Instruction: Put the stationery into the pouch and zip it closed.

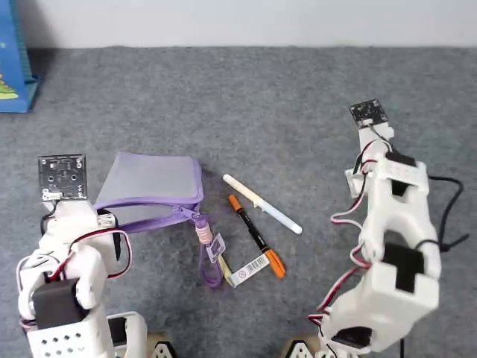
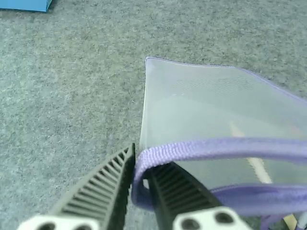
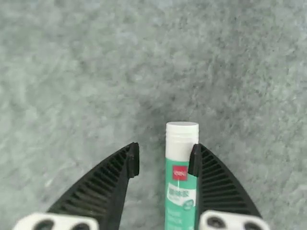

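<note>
A translucent purple pouch (image 1: 153, 183) lies on the grey carpet, its mouth toward the arms. My left gripper (image 2: 140, 165) is shut on the pouch's purple zipper rim (image 2: 216, 148) at its left corner, holding that edge up off the lower one. A white pen (image 1: 261, 203) and an orange-and-black marker (image 1: 256, 235) lie just right of the pouch. My right gripper (image 3: 162, 160) is open low over the carpet. A green-and-white glue stick (image 3: 181, 182) lies between its fingers, against one finger with a gap to the other.
The pouch's zipper pull (image 1: 203, 230), a purple strap loop (image 1: 211, 272) and a white tag (image 1: 250, 268) trail from its right corner. A blue box (image 1: 13, 67) stands at the far left edge. Bare carpet (image 1: 298, 97) stretches behind the items.
</note>
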You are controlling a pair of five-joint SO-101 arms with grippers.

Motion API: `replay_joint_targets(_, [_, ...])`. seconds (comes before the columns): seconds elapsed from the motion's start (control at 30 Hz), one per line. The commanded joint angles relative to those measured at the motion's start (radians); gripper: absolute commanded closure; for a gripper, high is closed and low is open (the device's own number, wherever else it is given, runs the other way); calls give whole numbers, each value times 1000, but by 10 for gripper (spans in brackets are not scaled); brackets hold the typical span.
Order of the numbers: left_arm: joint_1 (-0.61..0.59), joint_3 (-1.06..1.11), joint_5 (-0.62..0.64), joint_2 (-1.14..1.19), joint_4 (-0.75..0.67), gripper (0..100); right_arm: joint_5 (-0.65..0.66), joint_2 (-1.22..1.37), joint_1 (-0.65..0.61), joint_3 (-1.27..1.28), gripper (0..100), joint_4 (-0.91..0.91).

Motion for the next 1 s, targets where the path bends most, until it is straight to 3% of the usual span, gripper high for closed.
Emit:
replay_joint_targets(0.0, [-2, -2, 8, 12, -28, 988, 6, 51, 16, -147, 816, 38])
replay_joint_targets(0.4, [0, -2, 8, 12, -25, 988, 8, 262, 27, -345, 850, 117])
replay_joint_targets(0.67, [0, -1, 6, 12, -23, 988, 153, 257, 30, -457, 991, 360])
replay_joint_targets(0.97, [0, -1, 6, 12, -21, 988, 155, 179, -1, -554, 991, 670])
